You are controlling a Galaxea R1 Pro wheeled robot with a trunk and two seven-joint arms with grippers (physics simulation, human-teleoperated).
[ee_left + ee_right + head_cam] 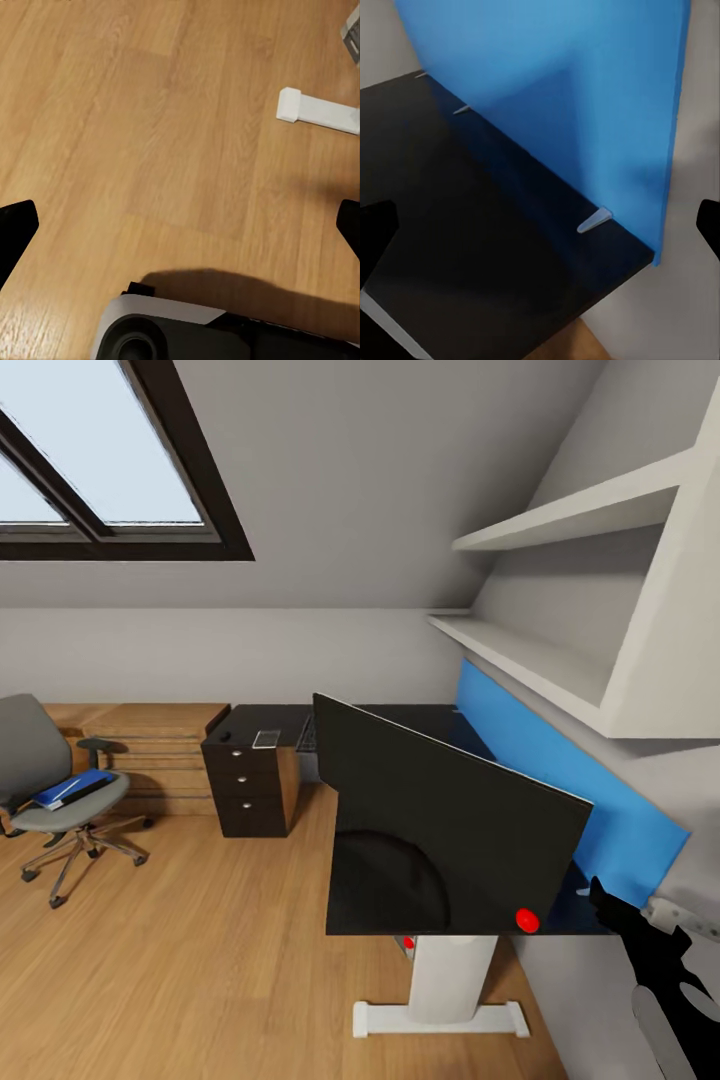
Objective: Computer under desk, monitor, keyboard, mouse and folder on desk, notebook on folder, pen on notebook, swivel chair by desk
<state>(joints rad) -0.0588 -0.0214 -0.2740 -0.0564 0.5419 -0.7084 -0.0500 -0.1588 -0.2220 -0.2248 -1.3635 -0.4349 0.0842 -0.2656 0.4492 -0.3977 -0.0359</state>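
Black plastic of your right arm enters the head view at 5 o'clock, forearm rising toward the near end of the desk (470, 730). Your right gripper (540, 225) hangs over the glossy black surface; its jaws stand wide apart with nothing between them, dark fingertips (376, 232) at the frame's edges. Ahead of them a blue back panel (585, 97) stands upright along the desk's far edge on small grey brackets (594, 220).

Your left gripper (180, 225) points down at the wood floor (150, 112), jaws also apart and empty. The white foot bar (315, 111) of the desk lies beyond it, cut off by the frame.

On the surface, the monitor (450, 820) stands angled, its black face toward you, red dot low at 4 o'clock. It hides most of the desktop behind it. At 10 o'clock from the monitor a small grey rectangle (266, 739) and a tiny dark object (224, 737) lie on a dark drawer unit (250, 785); you cannot tell what they are. The swivel chair (60, 800) stands well apart at 9 o'clock, the blue folder (72, 788) on its seat. A red glow under the desk is mostly hidden.
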